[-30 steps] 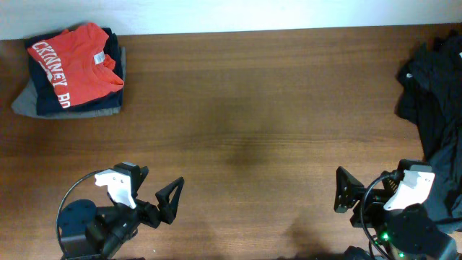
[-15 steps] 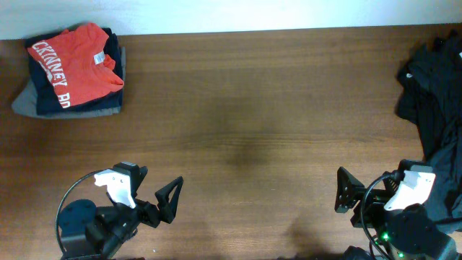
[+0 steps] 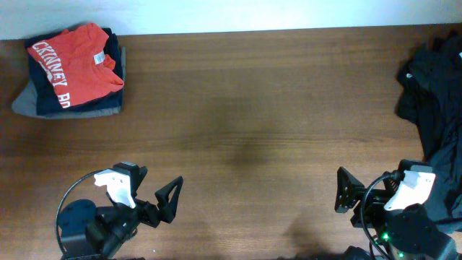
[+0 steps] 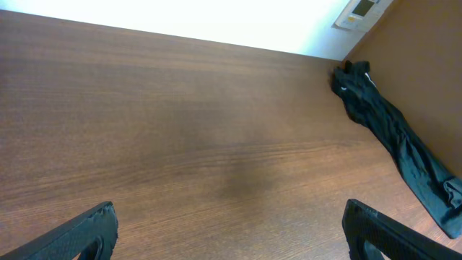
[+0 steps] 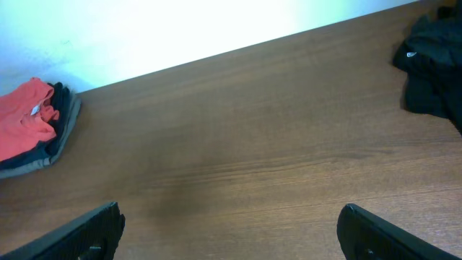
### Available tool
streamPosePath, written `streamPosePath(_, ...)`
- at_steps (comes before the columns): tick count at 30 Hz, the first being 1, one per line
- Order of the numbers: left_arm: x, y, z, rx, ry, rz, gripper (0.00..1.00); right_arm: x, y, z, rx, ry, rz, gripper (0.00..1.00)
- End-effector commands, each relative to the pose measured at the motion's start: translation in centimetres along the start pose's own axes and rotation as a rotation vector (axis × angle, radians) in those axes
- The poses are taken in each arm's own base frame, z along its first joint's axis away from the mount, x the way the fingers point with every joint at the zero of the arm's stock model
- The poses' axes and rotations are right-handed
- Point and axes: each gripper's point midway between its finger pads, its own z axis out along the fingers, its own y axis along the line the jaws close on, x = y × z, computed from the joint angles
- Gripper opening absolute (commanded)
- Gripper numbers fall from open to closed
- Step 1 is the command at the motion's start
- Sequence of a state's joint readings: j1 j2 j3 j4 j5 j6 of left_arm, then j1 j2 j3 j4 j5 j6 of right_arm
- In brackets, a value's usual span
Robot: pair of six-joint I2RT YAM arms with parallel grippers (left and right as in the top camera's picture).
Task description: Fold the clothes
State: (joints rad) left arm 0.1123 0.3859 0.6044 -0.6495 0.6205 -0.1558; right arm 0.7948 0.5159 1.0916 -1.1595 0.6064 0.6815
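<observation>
The clothes lie in two places. A folded stack sits at the table's far left corner, with an orange-red T-shirt with white lettering on top of navy and grey pieces; the orange-red T-shirt also shows at the left of the right wrist view. A crumpled black pile lies along the right edge, and the same black pile appears in both wrist views. My left gripper hangs open over bare wood at the front left. My right gripper stands open at the front right, beside the black pile's lower end.
The brown wooden table stretches between the two clothes heaps. A white wall runs along the far edge. A small white device is mounted on that wall.
</observation>
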Motion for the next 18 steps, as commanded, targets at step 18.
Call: streamPosePath(18,0.2,0.1,0.1,-0.002,0.001,-0.007,0.99,1.1,-10.2,0.6,0.454,-0.155,0.330,0.99)
